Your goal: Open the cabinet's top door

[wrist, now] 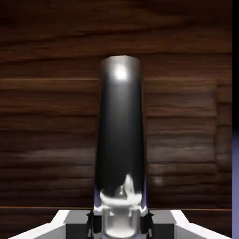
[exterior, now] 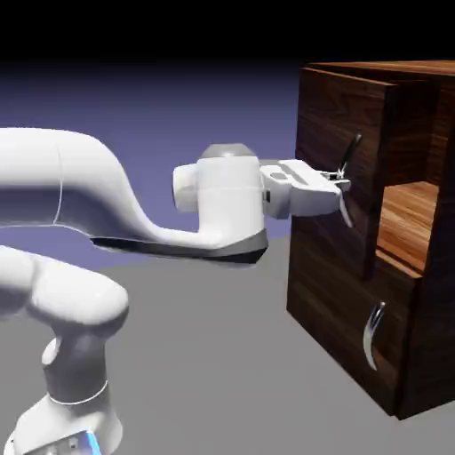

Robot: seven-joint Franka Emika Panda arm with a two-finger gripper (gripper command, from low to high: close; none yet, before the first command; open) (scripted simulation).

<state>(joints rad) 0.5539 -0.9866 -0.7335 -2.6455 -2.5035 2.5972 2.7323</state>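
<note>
The dark walnut cabinet (exterior: 433,347) stands at the exterior view's right. Its top door (exterior: 333,111) sits a little forward of the body, and lighter wood (exterior: 409,222) shows in the gap behind it. My gripper (exterior: 342,185) reaches in horizontally and is shut on the top door's curved silver handle (exterior: 355,147), around its middle. In the hand view the handle (wrist: 120,130) rises as a dark shiny bar between my fingertips (wrist: 95,220), with the door's wood grain (wrist: 46,116) filling the picture behind it.
Below the top door is the lower panel (exterior: 329,302) with a shorter silver handle (exterior: 374,334). The cabinet rests on a grey table (exterior: 204,355). My white arm (exterior: 80,191) stretches across from the exterior view's left.
</note>
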